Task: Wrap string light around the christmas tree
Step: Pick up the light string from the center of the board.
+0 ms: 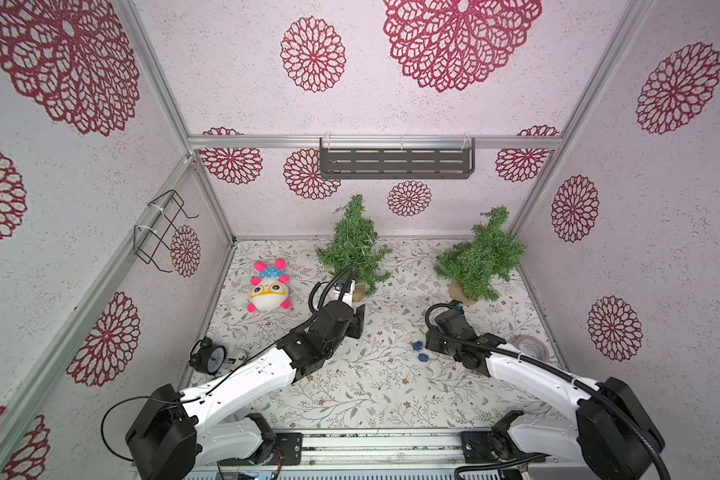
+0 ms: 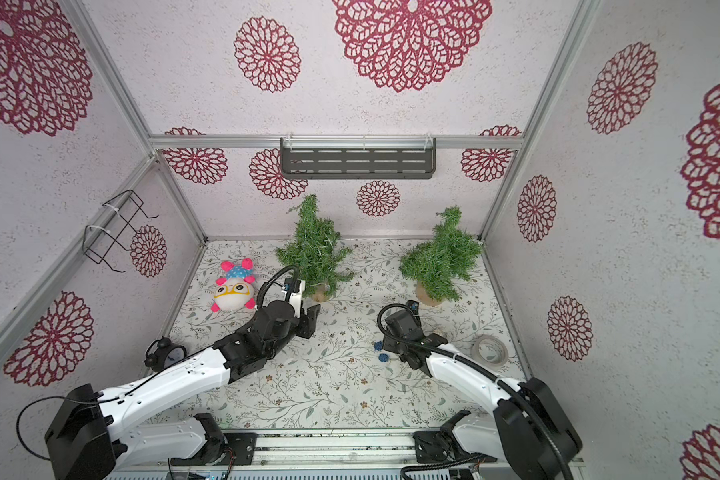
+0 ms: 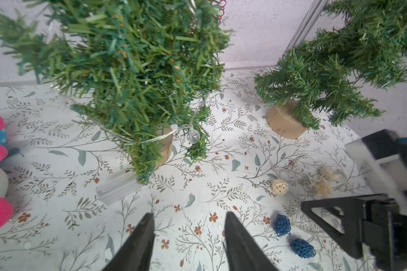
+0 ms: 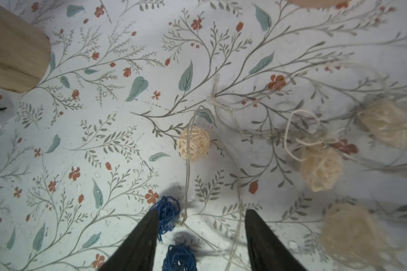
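The string light point(image 4: 193, 143) lies loose on the bench point(image 1: 371, 386), a heap of thin clear wire with cream woven balls and two blue balls point(image 1: 417, 345). It is not yet on any tree. The right pincer point(image 4: 202, 212) hangs low over it, released, with wire strands running between its fingers and one blue ball just beside a finger. The left pincer point(image 3: 189, 214) is also released and empty, near the foot of the left tree point(image 1: 354, 245). This tree already carries a thin wire with a clear bulb point(image 3: 193, 135), so I think the right tree point(image 1: 481, 257) is the one to wrap.

What could go wrong:
- The wire loops cross each other. A pull on one strand may drag the whole heap, or tighten a knot.
- The right pincer may clench on the blue ball and not on the wire, and then squash the ball or lose it.
- Each tree stands on a small wooden foot point(image 1: 460, 295). A tight wire pulled sideways could tip the tree over.
- The left pincer is close to the wire already on the left tree and could catch it.

Containers: the grey shelf point(image 1: 395, 162) on the back wall and the wire rack point(image 1: 159, 228) on the side wall show nothing inside.
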`<state>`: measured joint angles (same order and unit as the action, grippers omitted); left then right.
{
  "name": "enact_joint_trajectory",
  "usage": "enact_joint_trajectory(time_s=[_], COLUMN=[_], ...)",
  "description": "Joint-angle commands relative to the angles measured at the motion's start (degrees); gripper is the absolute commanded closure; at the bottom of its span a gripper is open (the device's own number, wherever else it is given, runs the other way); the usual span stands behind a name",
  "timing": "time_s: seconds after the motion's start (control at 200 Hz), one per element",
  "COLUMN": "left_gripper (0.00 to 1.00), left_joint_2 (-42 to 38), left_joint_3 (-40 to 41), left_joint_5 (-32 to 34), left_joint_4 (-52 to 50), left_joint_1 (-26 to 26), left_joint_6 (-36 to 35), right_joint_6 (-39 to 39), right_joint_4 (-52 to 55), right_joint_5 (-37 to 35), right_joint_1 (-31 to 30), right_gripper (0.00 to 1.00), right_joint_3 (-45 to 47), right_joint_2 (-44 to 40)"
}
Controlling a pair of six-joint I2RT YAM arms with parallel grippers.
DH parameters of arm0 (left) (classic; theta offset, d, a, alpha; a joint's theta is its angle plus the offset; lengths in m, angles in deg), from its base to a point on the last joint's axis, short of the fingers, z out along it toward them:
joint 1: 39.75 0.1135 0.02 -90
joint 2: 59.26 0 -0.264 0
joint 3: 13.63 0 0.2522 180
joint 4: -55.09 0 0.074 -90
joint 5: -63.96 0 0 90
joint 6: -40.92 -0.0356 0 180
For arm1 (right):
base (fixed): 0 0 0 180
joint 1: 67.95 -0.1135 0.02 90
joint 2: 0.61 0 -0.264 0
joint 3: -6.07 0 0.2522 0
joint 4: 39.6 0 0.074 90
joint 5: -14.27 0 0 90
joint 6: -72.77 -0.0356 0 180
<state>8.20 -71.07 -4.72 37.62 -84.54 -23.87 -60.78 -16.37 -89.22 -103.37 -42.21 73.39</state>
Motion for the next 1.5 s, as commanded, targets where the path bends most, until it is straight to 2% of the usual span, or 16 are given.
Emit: enact_joint_trajectory(time_s=[0.0,0.085,0.17,0.22,0.295,0.47,0.615,0.711,0.946,1.161,1.281,1.496], left_gripper=[0.56,0.55,0.51,0.48,0.45,0.38,0.30,0.25,0.17,0.16,0.17,0.18], left_joint_2=[-3.5,-4.7,-5.7,-6.5,-8.7,-18.2,-22.1,-21.6,-12.9,-0.1,6.2,16.5], left_joint_3=[2.0,3.5,4.4,5.3,8.0,16.2,16.0,16.5,17.1,11.7,11.4,10.6], left_joint_5=[-4.0,-5.1,-6.7,-8.2,-10.7,-13.7,-16.8,-20.3,-23.4,-26.3,-27.1,-23.0], left_joint_4=[-1.6,-1.9,-2.9,-3.3,-2.3,3.8,2.8,6.3,18.7,24.7,31.2,41.7], left_joint_1=[3.1,3.6,3.7,3.7,3.8,4.0,3.8,3.7,0.0,-4.1,-6.0,-11.9], left_joint_6=[3.1,1.8,1.3,1.9,3.8,6.8,3.0,0.7,-0.7,-2.8,-0.3,2.5], right_joint_6=[-1.5,-1.1,0.2,0.2,0.1,0.1,2.4,2.7,2.9,5.3,6.3,9.2], right_joint_4=[-8.4,-10.3,-9.1,-8.7,-8.2,-6.8,-2.9,-1.6,-2.1,-0.1,0.0,3.2], right_joint_5=[2.1,2.4,3.6,5.7,7.8,10.4,10.8,11.0,9.9,9.4,8.5,7.5], right_joint_1=[-0.7,-3.1,-7.1,-9.2,-12.3,-13.7,-13.7,-13.6,-13.6,-13.6,-13.4,-12.1], right_gripper=[0.48,0.58,0.83,0.93,1.00,1.00,1.00,1.00,1.00,1.00,1.00,1.00], right_joint_3=[1.0,-0.8,-5.1,-7.7,-11.6,-16.7,-21.1,-23.0,-24.8,-27.9,-28.7,-33.2], right_joint_2=[3.4,6.8,10.2,11.5,12.2,6.9,-0.9,-4.4,-9.5,-10.5,-10.7,-10.3])
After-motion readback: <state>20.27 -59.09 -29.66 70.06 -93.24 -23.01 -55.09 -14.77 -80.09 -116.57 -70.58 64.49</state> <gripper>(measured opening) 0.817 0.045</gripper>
